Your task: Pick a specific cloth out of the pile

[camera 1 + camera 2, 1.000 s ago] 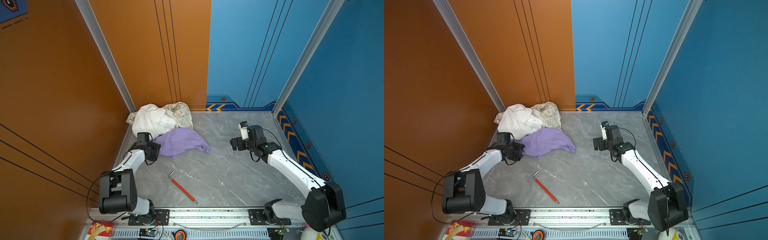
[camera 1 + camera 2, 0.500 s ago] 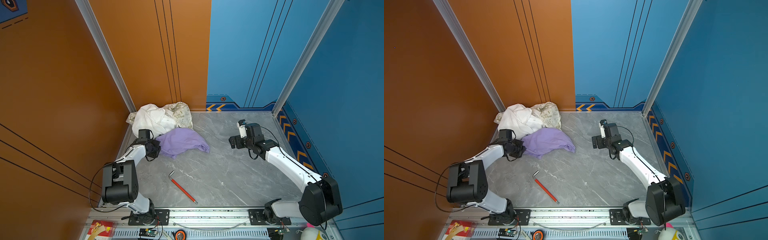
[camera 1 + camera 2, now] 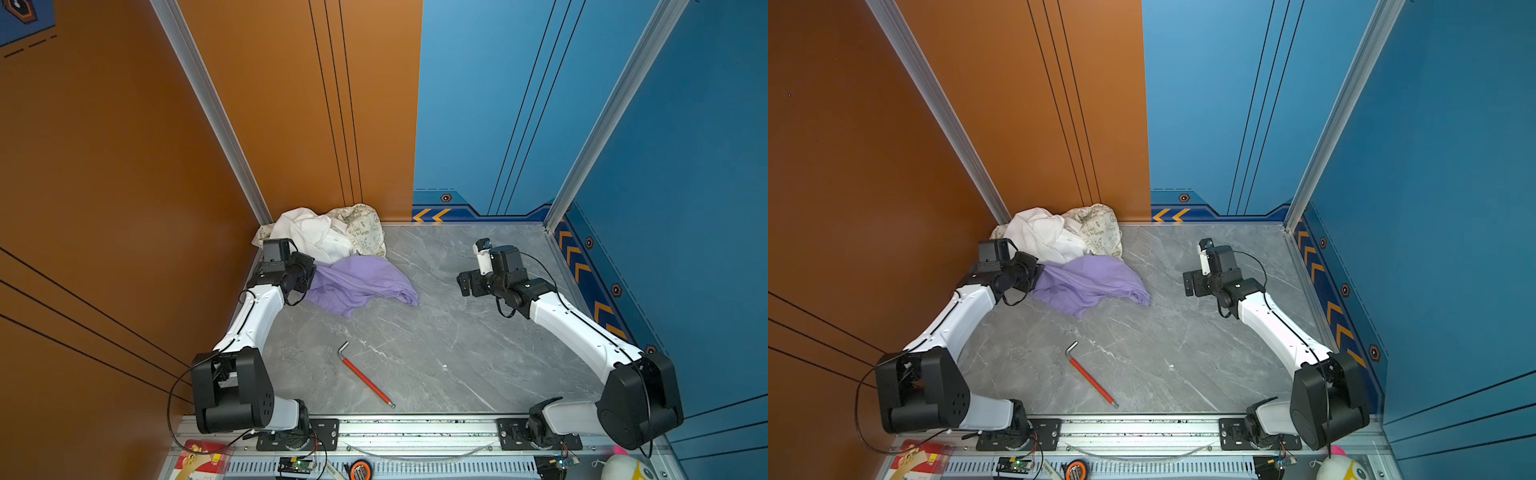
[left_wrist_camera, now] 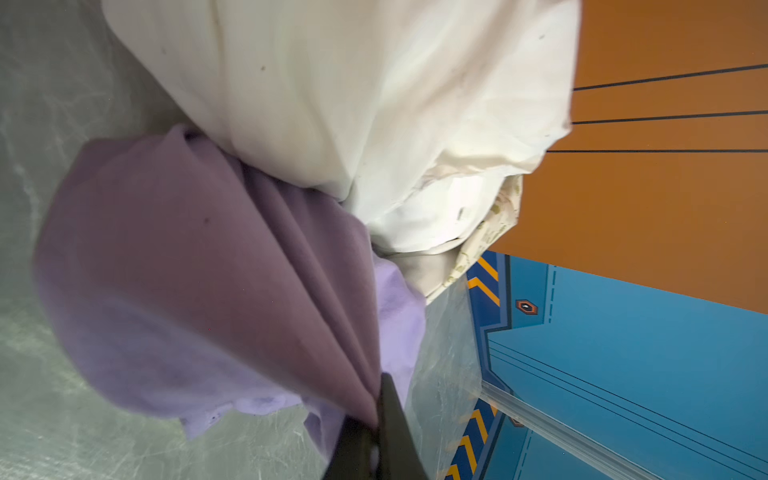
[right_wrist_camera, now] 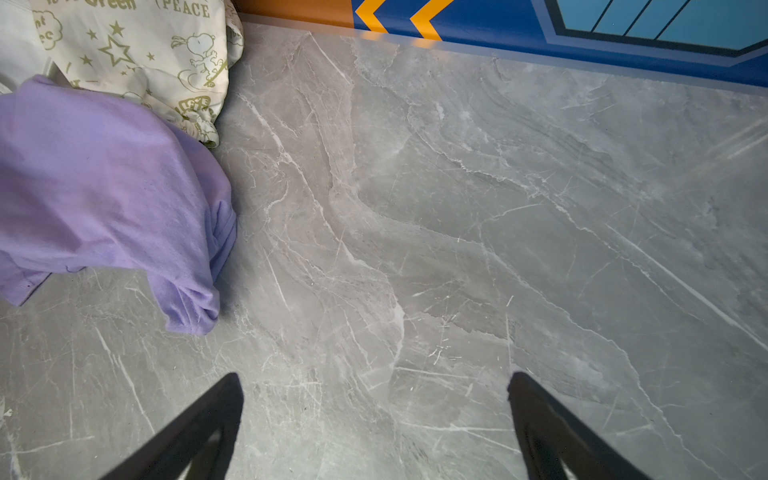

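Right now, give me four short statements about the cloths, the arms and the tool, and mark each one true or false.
1. The left jaws are shut on the lavender cloth. True.
2. The right jaws grip the pile. False: they stand open over the bare table, holding nothing.
3. The hex key lies on the pile. False: it lies alone on the table, apart from all fabric.
4. The lavender cloth touches the pile. True.

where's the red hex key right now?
In both top views the red-handled hex key lies on the marble table near its front edge, apart from the lavender cloth.
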{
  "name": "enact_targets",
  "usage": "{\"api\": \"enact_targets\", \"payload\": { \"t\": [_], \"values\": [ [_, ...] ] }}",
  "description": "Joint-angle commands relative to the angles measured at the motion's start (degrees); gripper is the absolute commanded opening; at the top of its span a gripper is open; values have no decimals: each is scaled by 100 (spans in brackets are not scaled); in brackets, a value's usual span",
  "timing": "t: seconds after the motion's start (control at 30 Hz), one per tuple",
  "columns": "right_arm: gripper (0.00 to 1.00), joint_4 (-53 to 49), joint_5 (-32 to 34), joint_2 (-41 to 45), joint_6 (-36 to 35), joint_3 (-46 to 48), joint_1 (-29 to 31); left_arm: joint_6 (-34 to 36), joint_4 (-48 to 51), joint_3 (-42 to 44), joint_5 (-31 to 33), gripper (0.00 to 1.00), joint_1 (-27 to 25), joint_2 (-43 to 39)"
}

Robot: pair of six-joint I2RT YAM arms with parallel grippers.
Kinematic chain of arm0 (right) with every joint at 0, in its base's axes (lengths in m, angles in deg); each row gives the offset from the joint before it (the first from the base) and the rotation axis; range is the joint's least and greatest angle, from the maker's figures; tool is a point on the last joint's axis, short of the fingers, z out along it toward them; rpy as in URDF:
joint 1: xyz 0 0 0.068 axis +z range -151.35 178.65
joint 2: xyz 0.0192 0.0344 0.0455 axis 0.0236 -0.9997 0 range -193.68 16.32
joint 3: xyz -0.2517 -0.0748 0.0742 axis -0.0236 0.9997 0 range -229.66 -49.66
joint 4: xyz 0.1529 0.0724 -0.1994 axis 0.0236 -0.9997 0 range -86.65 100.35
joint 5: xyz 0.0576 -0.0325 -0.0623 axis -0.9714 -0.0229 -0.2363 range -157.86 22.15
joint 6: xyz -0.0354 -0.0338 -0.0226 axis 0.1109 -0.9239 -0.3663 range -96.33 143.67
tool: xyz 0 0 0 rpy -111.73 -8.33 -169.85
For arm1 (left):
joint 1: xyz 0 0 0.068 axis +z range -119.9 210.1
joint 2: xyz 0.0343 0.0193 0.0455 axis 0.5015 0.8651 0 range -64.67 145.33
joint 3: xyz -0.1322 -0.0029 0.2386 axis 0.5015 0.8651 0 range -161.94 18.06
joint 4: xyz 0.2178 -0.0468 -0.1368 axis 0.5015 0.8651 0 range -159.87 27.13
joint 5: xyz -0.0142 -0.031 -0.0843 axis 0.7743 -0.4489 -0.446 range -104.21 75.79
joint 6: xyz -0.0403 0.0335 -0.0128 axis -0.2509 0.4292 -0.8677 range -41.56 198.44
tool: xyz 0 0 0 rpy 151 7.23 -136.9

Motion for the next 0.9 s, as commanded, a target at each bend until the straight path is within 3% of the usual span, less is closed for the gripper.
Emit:
{"api": "enact_targets", "payload": {
  "t": [0.0,0.47,0.87],
  "values": [
    [100,40,-101,-27,59,-141,47,153,-56,-313,219,0,-59,-314],
    [100,42,-63,126,7,-43,61,507,-267,-1465,594,0,-353,-733],
    [100,29,122,278,-86,-60,-29,1574,-274,-3009,788,0,-1384,-293]
  ]
}}
